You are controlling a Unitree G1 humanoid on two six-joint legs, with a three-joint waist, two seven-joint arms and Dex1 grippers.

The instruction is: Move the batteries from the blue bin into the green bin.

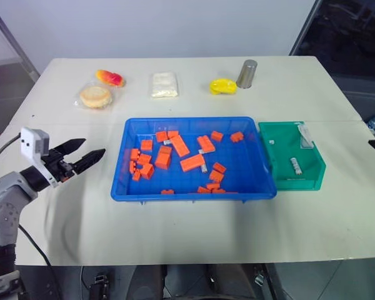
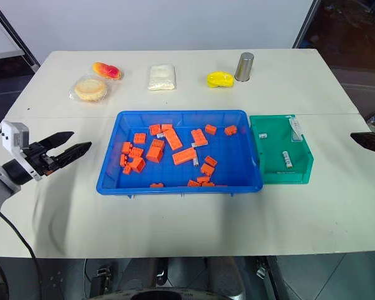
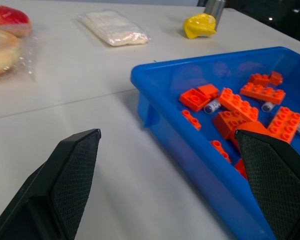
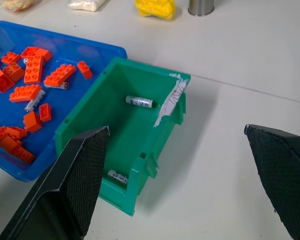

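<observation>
The left claw point(image 1: 81, 155) is spread wide with nothing in it. Its arm reaches in low and flat, pointing across the white worktop point(image 1: 194, 225) at the blue bin point(image 1: 250, 187) just ahead of it. In that bin, batteries point(image 3: 213, 106) lie mixed in with orange bricks point(image 1: 164, 157). The right claw point(image 4: 177, 175) is also spread wide with nothing in it, tilted down a little. The green bin point(image 4: 121, 92) sits below it and to its left, with more batteries point(image 4: 139, 101) inside.
</observation>
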